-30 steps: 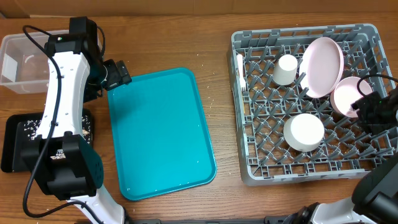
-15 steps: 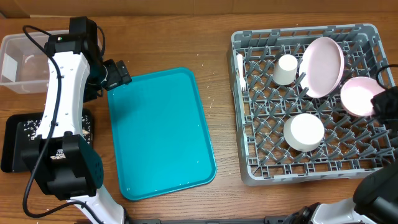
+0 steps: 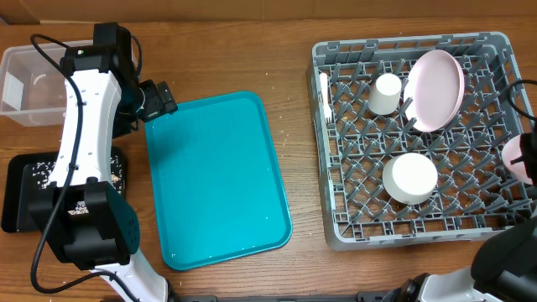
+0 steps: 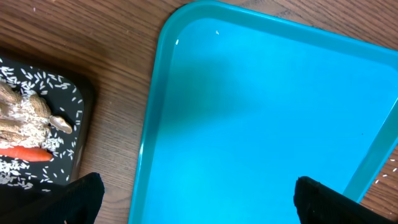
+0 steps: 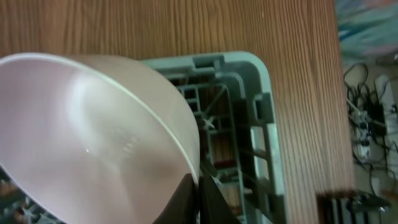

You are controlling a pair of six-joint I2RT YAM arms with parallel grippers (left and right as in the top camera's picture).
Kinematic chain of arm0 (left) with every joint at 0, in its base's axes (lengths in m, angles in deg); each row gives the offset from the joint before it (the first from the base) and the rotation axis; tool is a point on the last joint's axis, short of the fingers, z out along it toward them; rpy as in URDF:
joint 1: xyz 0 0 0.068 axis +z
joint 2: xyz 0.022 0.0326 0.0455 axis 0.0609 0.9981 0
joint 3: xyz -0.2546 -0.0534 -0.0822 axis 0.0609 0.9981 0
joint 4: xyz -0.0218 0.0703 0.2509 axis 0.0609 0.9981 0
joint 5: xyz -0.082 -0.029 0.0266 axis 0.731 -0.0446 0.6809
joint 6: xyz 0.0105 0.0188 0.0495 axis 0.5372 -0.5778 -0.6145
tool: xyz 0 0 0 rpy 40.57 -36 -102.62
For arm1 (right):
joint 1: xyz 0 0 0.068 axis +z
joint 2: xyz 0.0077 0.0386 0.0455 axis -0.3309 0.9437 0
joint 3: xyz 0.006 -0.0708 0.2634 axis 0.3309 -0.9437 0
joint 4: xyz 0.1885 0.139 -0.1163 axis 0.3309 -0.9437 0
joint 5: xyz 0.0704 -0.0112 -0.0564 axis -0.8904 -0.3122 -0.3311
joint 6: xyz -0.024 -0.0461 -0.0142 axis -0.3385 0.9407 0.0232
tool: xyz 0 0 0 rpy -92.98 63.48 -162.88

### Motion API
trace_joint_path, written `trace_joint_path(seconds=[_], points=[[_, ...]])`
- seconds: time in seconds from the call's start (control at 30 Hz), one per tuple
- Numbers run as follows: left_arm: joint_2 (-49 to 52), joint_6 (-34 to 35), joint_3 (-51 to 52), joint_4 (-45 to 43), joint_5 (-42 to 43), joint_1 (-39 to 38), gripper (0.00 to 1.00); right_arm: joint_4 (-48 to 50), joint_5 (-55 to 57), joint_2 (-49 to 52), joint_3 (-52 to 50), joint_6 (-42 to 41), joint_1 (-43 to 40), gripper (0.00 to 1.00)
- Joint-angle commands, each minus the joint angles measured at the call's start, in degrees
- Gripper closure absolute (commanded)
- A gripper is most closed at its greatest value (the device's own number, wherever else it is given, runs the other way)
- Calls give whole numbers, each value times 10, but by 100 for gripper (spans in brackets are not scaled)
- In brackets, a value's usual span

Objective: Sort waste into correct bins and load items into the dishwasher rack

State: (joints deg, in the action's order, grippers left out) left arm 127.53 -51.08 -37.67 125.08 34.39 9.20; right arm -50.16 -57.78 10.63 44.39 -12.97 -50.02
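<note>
The grey-blue dishwasher rack (image 3: 336, 226) at the right holds the pale pink plate (image 3: 435, 90), a white cup (image 3: 386, 93), an upturned bowl (image 3: 410, 178) and a cream fork (image 3: 324, 94). My right gripper (image 5: 199, 196) is shut on the rim of a second pale pink bowl (image 5: 87, 137), which shows at the rack's right edge in the overhead view (image 3: 522, 159). My left gripper (image 4: 196, 193) is open and empty over the teal tray (image 3: 218, 180). The black tray (image 4: 37, 137) holds rice scraps and the carrot (image 4: 26, 152). The clear tub (image 3: 25, 84) is at the far left.
The left arm (image 3: 84, 143) stretches over the table between the bins and the teal tray. A rack corner (image 5: 249, 118) lies under the held bowl. Cables (image 5: 367, 112) lie off the table's edge to the right.
My right gripper has carried the pink bowl from inside the rack's right part out toward and past its right edge. The left arm has not moved.
</note>
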Motion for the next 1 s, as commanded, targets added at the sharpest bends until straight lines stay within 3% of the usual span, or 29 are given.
trace_joint_path(seconds=[0.0, 0.27, 0.4, 0.67, 0.9, 0.97], points=[[-11, 8, -11, 0, -4, -2, 0, 11, 121, -13, -13, -42, 34, 96], [-11, 8, -11, 0, -4, -2, 0, 14, 220, -11, -12, -39, 98, 95], [-11, 8, -11, 0, -4, -2, 0, 23, 257, 5, -12, 8, 136, 89], [-11, 8, -11, 0, -4, -2, 0, 19, 302, 50, -22, 36, 210, 89], [-11, 8, -11, 0, -4, -2, 0, 24, 198, 33, 5, 36, 208, 75], [-11, 8, -11, 0, -4, -2, 0, 24, 156, 16, 21, 37, 195, 59]])
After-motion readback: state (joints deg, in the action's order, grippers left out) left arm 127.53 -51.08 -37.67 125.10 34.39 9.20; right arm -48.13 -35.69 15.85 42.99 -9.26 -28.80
